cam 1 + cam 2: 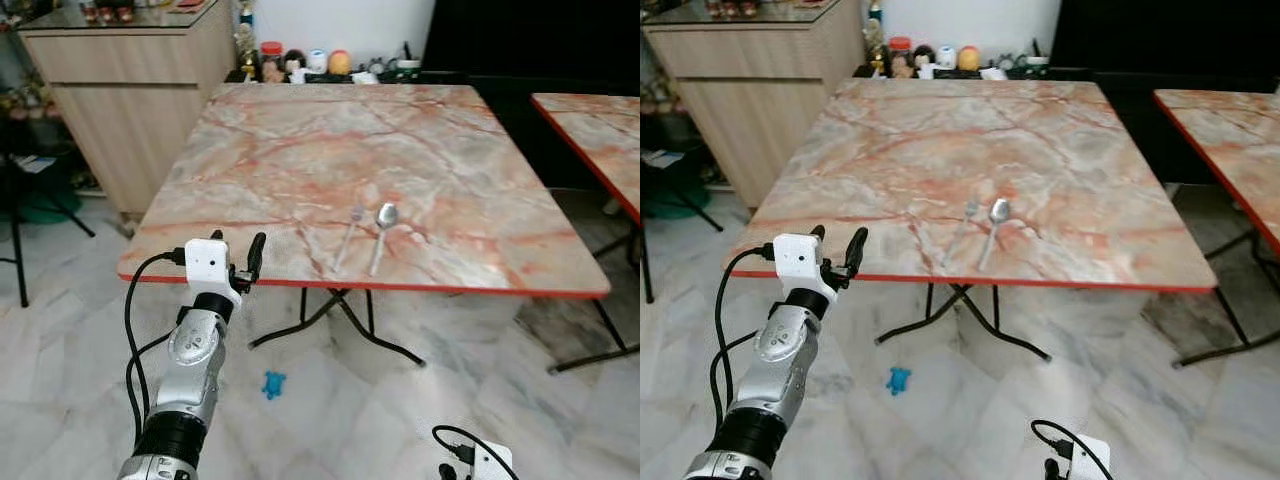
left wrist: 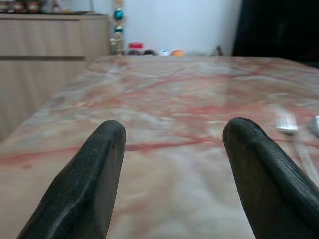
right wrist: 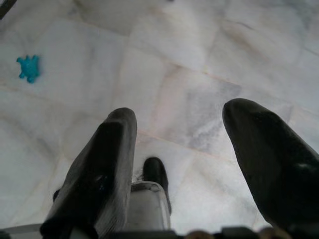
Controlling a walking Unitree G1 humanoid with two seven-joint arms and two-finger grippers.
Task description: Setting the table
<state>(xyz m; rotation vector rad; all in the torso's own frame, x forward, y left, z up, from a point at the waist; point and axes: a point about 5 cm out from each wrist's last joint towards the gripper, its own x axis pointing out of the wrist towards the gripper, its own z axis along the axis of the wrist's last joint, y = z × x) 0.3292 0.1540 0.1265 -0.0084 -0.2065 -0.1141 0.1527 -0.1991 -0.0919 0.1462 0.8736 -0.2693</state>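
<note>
A marble-patterned table (image 1: 300, 150) with a red edge stands before me. On it, near the front edge, a metal fork (image 1: 349, 238) and a spoon (image 1: 382, 232) lie side by side, handles toward me. My left gripper (image 1: 237, 242) is raised at the table's front left edge, open and holding nothing, with the cutlery off to its right. In the left wrist view the fork (image 2: 288, 123) lies beyond the black fingers (image 2: 89, 174). My right gripper (image 3: 179, 117) hangs low over the floor, open and empty.
A wooden cabinet (image 1: 130, 90) stands at the back left, and jars and small items (image 1: 320, 62) line the wall behind the table. A second table (image 1: 600, 130) is at the right. A blue toy (image 1: 273, 384) lies on the marble floor under the table's front.
</note>
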